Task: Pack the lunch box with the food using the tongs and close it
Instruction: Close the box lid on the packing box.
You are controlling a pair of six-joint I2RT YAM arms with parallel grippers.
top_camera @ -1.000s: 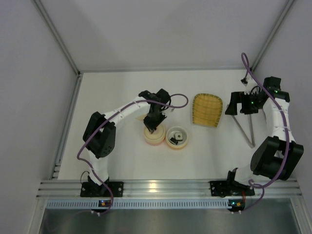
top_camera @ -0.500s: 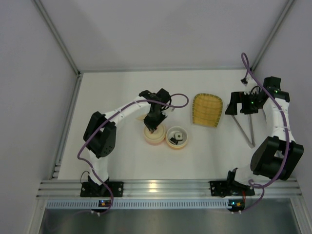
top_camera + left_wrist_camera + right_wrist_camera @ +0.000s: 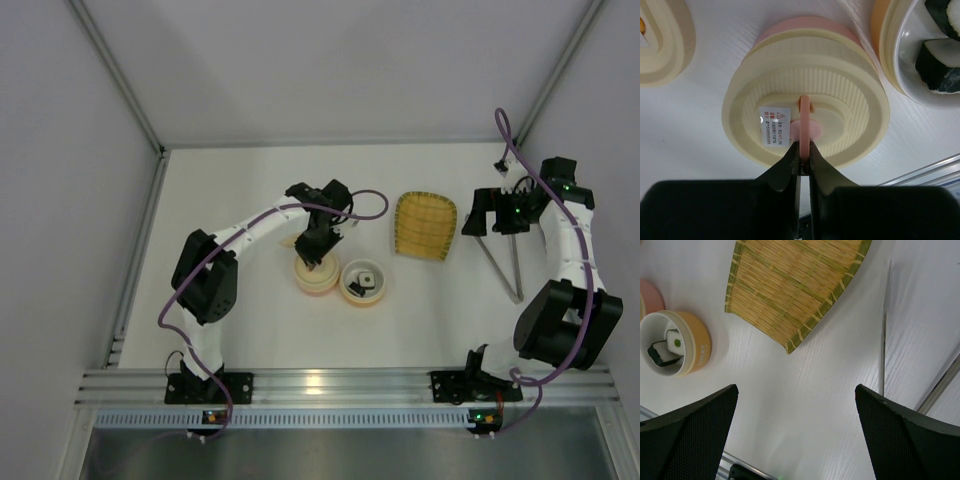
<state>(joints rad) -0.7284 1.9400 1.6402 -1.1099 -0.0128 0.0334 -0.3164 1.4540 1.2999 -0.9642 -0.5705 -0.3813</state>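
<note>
- left jaws were pressed nearly together, pinching the thin pink tab (image 3: 802, 125) on top of the cream lid (image 3: 840, 85). nothing else was in them.
- that lid sat on the pink tier (image 3: 807, 24), looking level all round. my read: this was the closing step for that tier.
- to do it well i'd keep the pinch centred on the tab and push straight down, no sideways drag. the tab looked floppy, and a skewed lid would probably ride up on one edge.
- just beside it was the orange cup (image 3: 879, 35), open, with two sushi pieces (image 3: 940, 67) in it. a spare lid (image 3: 662, 45) lay on the counter (image 3: 705, 165) on the other side.
- right jaws were spread wide over bare counter, gripping nothing.
- the tongs (image 3: 884, 340) lay flat on the counter beyond the bamboo tray (image 3: 795, 285), not in either arm's grip.
- couldn't find the orange ball anywhere. maybe it was under the lid, can't tell.
- left wrist view was the only one showing the pinch on the tab and the little sticker (image 3: 775, 126). from the top view that arm just covered part of the lid.
- right wrist view showed one roll's green centre. only the top view showed the tongs' whole v.
</note>
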